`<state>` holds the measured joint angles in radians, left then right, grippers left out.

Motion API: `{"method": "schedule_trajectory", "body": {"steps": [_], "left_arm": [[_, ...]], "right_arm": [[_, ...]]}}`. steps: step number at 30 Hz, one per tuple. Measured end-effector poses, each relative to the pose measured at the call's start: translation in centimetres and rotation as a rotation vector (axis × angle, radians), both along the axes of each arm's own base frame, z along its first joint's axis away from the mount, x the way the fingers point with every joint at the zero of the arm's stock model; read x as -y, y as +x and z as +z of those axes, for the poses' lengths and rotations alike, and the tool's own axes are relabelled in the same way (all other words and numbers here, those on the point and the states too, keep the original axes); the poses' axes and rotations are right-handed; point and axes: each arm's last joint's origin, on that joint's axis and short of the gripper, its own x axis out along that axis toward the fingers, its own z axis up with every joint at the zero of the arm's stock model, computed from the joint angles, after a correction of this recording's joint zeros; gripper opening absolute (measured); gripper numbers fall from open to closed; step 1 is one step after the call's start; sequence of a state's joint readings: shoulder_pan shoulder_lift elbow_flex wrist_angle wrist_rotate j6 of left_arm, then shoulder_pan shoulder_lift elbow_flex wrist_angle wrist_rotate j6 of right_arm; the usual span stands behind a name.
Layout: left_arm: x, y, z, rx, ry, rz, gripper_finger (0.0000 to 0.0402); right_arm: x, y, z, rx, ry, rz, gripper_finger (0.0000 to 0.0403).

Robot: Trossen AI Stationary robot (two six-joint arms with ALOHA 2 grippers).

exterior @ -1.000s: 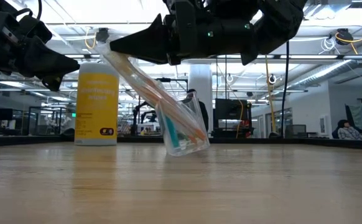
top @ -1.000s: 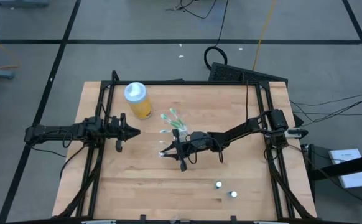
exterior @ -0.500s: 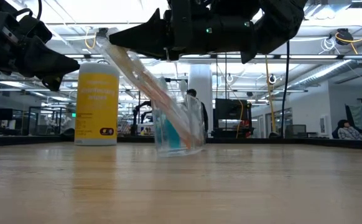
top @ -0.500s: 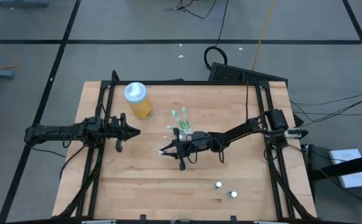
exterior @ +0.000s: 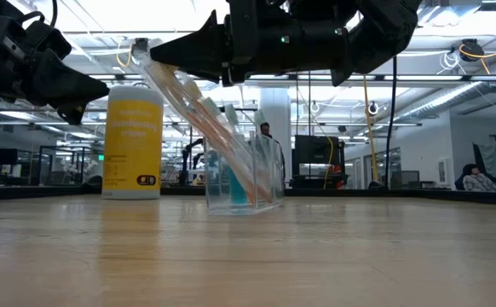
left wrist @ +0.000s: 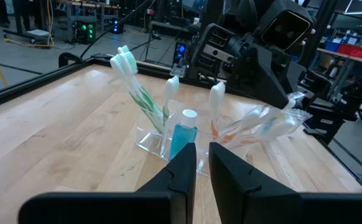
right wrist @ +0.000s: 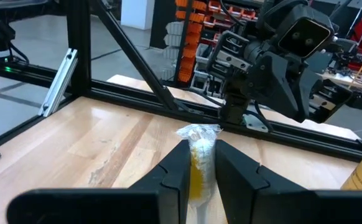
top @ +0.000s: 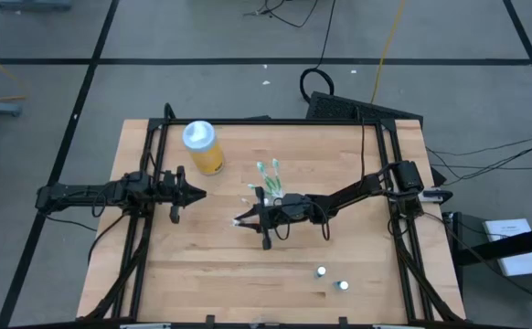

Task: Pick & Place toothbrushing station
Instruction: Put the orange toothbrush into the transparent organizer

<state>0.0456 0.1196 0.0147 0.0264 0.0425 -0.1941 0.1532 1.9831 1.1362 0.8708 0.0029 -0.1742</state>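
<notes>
Cup [exterior: 241, 179] stands upright mid-tabletop [top: 202, 265] with toothbrushes [left wrist: 134, 78] and a tube [left wrist: 182, 138] in it. Bottle [top: 202, 146] sits near the far-left corner. Two tubes [top: 331, 278] stand near the front edge, right of centre.

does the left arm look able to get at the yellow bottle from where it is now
Probably yes. The left gripper hovers shut just in front of the yellow bottle, with bare table between them; the right gripper, shut on a wrapped toothbrush, is off to the side.
</notes>
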Motion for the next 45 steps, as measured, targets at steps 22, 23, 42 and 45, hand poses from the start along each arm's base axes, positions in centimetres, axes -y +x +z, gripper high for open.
{"method": "schedule_trajectory", "body": {"steps": [22,23,42,45], "left_arm": [[0.0,0.0,0.0,0.0,0.0,0.0,0.0049],[0.0,0.0,0.0,-0.001,0.0,0.0,0.0049],[0.0,0.0,0.0,0.0,0.0,0.0,0.0049],[0.0,0.0,0.0,0.0,0.0,0.0,0.0049]], "right_arm": [[0.3,-7.0,1.8,0.287,0.13,-0.042,0.0036],[0.5,-7.5,1.6,0.312,0.148,-0.042,0.0037],[1.1,-8.7,-0.5,0.22,0.143,-0.101,0.0043],[1.0,-8.7,-0.6,0.215,0.125,-0.099,0.0041]]}}
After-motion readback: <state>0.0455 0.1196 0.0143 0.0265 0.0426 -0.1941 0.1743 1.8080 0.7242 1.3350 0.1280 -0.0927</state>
